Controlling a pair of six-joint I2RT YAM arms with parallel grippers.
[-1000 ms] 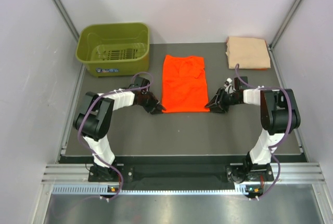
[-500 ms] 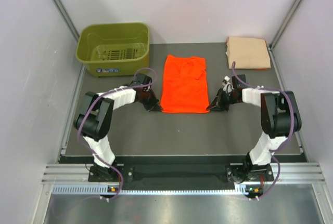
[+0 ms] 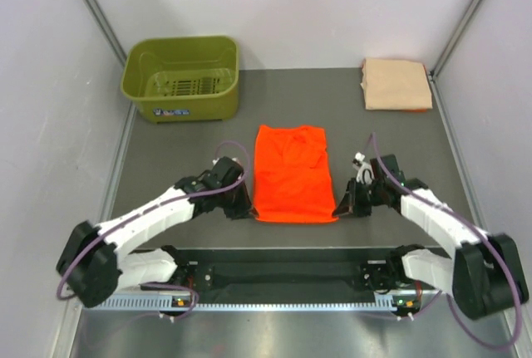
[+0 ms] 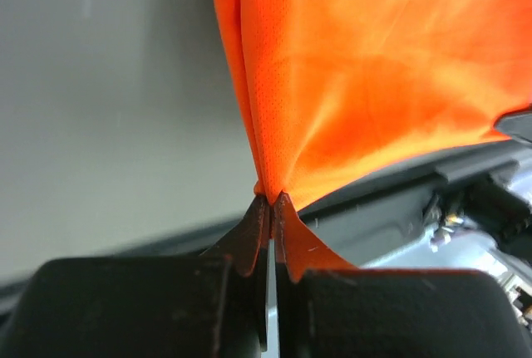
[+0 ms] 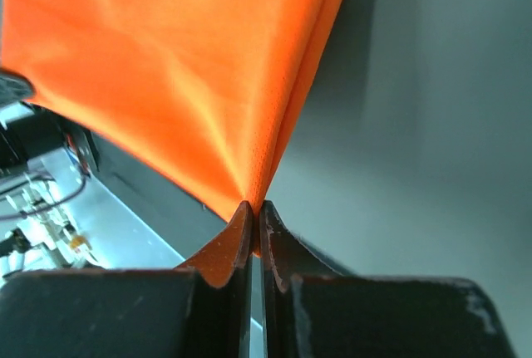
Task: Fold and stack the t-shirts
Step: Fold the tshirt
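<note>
2 corner pinches: left gripper (image 4: 270,200) clamped on the near-left corner of the bright orange cloth t-shirt (image 3: 290,174), right gripper (image 5: 253,206) clamped on the near-right corner. Shirt lies mid-way across the dark table (image 3: 183,150), hem toward its near edge. Risk: thin bites slip, or uneven arm travel skews the fold. Long axis runs near-to-far, neck apparently far.

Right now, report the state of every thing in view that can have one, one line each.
Orange t-shirt: folded lengthwise, both near corners gripped.
Peach-tan t-shirt: folded, lying free at the far right.
Olive-green basket: upright, nothing inside.
Left gripper: shut on the orange t-shirt's near-left corner.
Right gripper: shut on its near-right corner.
</note>
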